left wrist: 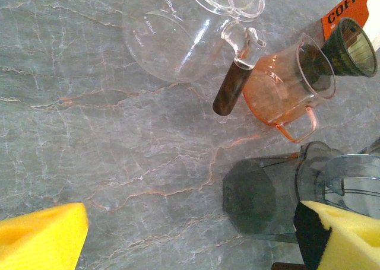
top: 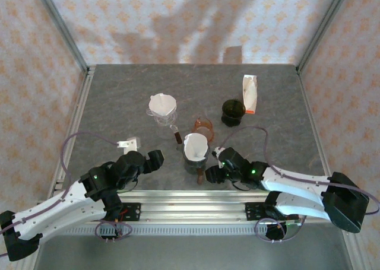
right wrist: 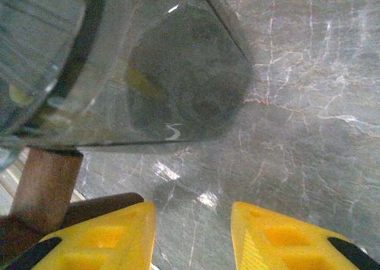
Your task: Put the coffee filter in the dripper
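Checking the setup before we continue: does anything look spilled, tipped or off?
Nothing looks spilled or broken. One oddity: the white filter in the grey dripper nearest the arms seems to sit crooked, one side poking above the rim. A second filter, on the glass jug, looks settled.

Left arm (top: 59,206) and right arm (top: 297,184) – white shells, black joints, green light (top: 94,177) on each, purple cables (top: 89,134) looping off. Fingers (right wrist: 279,237) are chunky yellow, black-patched.

Lab cell: aluminium frame (top: 61,27), wallpaper panels (top: 119,15)
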